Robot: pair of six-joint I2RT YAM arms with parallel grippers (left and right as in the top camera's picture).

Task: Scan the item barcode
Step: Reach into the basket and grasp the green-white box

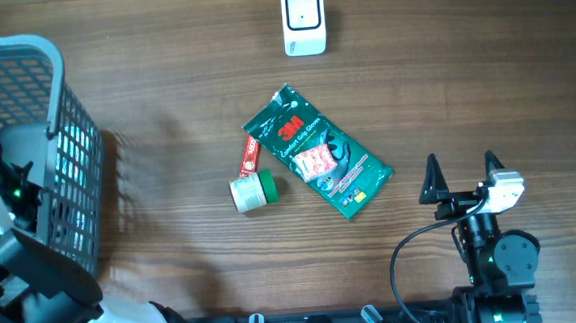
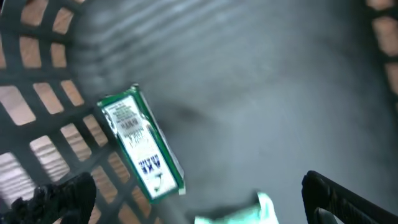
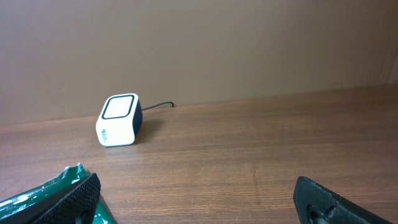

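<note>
Overhead: shiny green 3M glove pack (image 1: pixel 316 152) lies flat mid-table, well below the white scanner (image 1: pixel 303 20). Right gripper (image 1: pixel 461 176) sits nearby, spread wide, empty.

Left wrist: left gripper (image 2: pixel 196 180) gapes empty over the basket (image 2: pixel 261 93), with a blurry green-white carton (image 2: pixel 142 144) inside.

Right wrist: scanner ahead, pack corner bottom-left.

Grey mesh basket (image 1: pixel 68 165) at left edge of wooden counter (image 1: pixel 162 69); plain brown wall (image 3: pixel 249 43) behind.
</note>
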